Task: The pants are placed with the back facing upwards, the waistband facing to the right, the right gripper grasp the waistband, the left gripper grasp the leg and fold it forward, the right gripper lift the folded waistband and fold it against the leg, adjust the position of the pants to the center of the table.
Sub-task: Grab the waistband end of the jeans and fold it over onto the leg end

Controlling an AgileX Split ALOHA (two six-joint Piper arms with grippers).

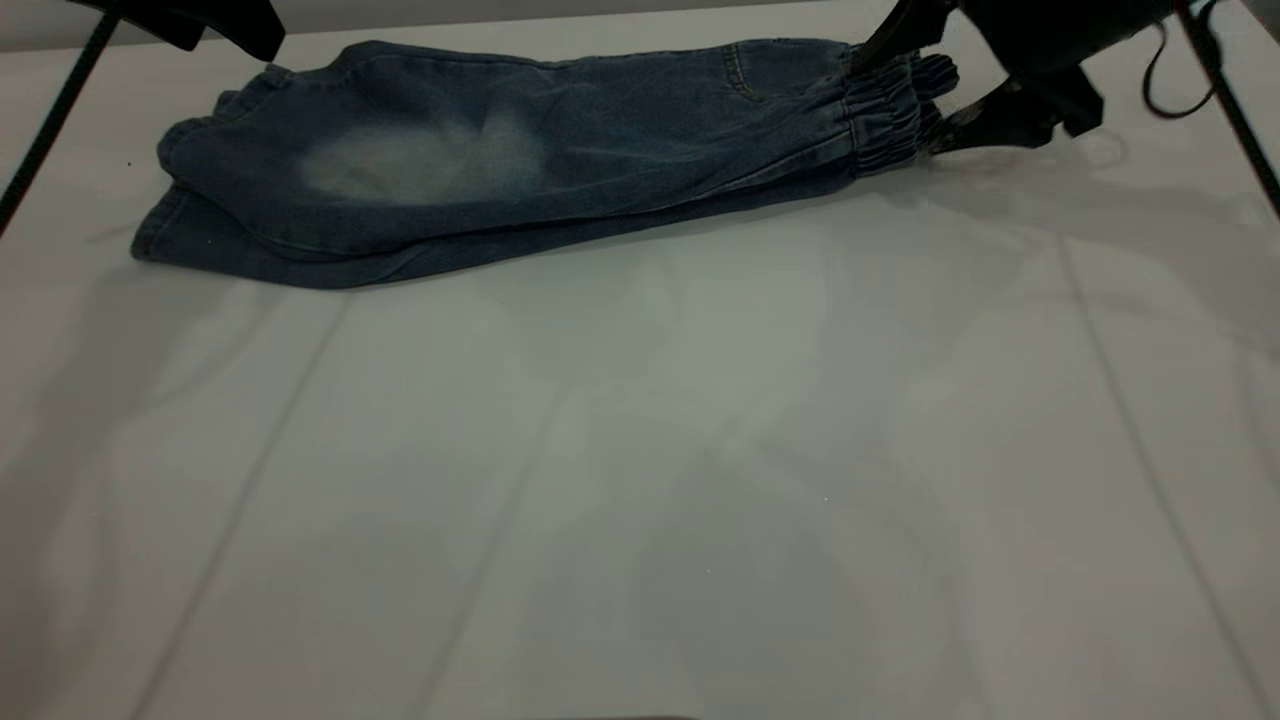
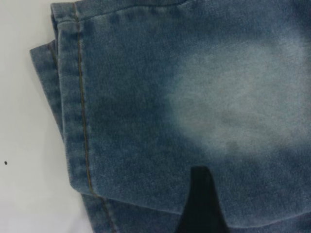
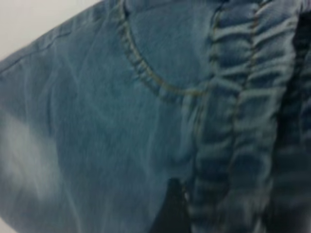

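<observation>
The blue denim pants point(image 1: 520, 150) lie folded lengthwise along the far side of the table point(image 1: 640, 450), one leg stacked on the other with the hems at the left. A pale faded patch faces up. The gathered waistband point(image 1: 885, 115) is at the right end. My right gripper point(image 1: 898, 105) stands open, one finger on each side of the waistband point(image 3: 243, 121). Only one of its fingers point(image 3: 170, 208) shows in the right wrist view. My left gripper point(image 1: 262, 45) hovers open at the far left, well above the leg hems point(image 2: 77, 97), holding nothing. One of its fingertips point(image 2: 200, 194) shows over the denim.
The right arm's black cable point(image 1: 1165, 75) loops at the far right corner. A dark strut point(image 1: 50, 125) slants along the table's left edge. The bare tabletop stretches from the pants to the near edge.
</observation>
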